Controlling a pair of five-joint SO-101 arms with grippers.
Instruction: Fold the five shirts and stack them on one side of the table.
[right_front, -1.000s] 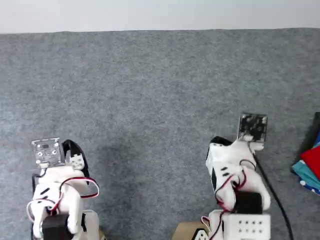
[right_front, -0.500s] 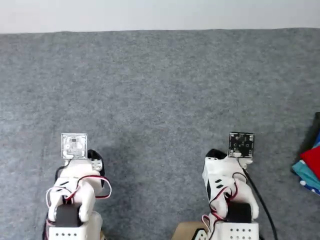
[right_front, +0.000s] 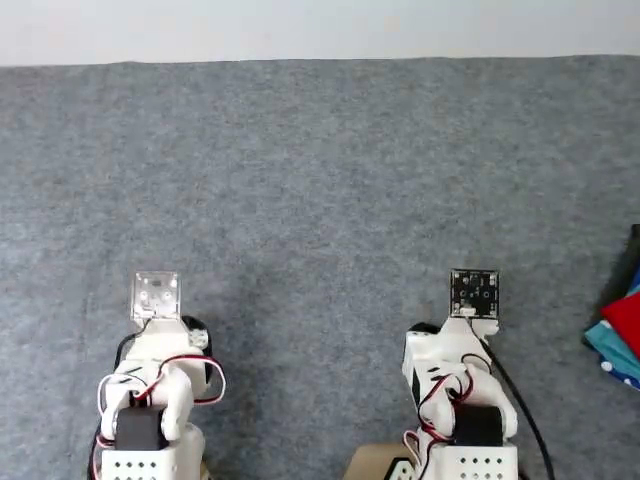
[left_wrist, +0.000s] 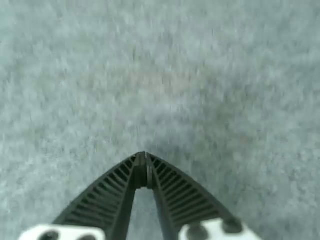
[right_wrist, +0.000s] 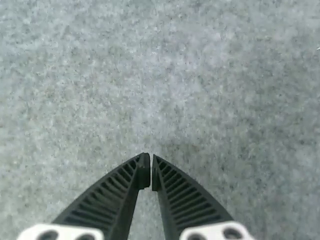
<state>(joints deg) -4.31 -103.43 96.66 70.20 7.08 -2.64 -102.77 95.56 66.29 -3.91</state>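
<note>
1. Grey felt (right_front: 320, 150) covers the whole table up to a pale wall (right_front: 320, 30) along the far side.
2. Seen from above, one arm (right_front: 150, 385) stands at the near edge towards the picture's left and a second arm (right_front: 455, 375) at the near edge towards its right. Both are drawn back and point away across the felt. Nothing in the wrist views settles which arm is which.
3. The left pincer (left_wrist: 145, 169) is closed, its two ribbed black fingers (left_wrist: 117, 192) meeting at the tips, with nothing between them. Under it lies bare grey felt.
4. The right pincer (right_wrist: 150, 170) is closed as well, with only a hairline slit between its tips, and it grips nothing. It too hangs over bare felt.
5. The shirts (right_front: 620, 335) lie in a heap at the table's edge on the picture's right. Red cloth sits on turquoise, with a dark strip just above, and the frame cuts the heap off, so their number cannot be told.
6. That heap lies well apart from both arms. It is nearer the second arm, roughly level with its wrist and off to its side, and neither arm touches the cloth.
</note>
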